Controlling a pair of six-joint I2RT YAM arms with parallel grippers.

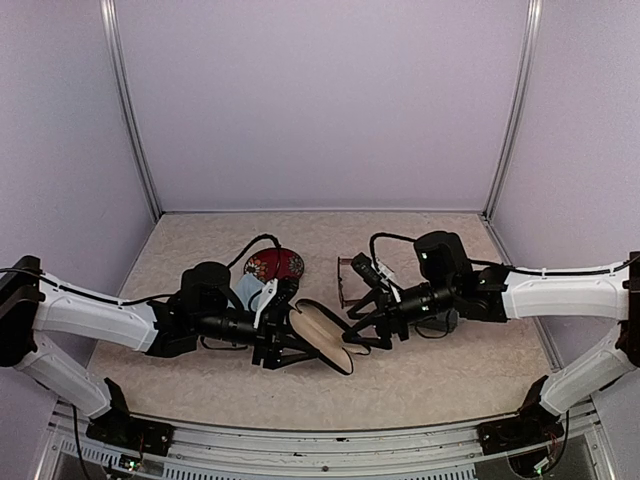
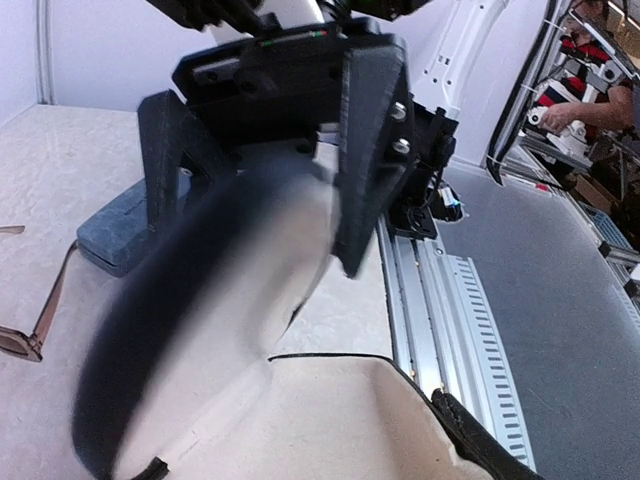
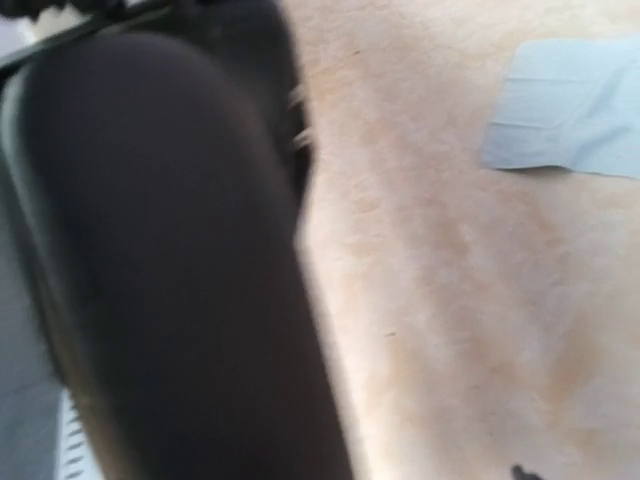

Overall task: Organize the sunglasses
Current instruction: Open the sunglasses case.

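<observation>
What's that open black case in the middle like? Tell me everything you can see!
The case is long and rounded, black outside with a soft-looking tan lining. It lies wide open like a clam, between the two arms, over the middle of the table. One half sits between the fingers of the left pincer, which grips it; up close that half looks blurry. The right pincer is at its other end, but I can't tell if it holds on. The part of the inside I can see looks empty.
</observation>
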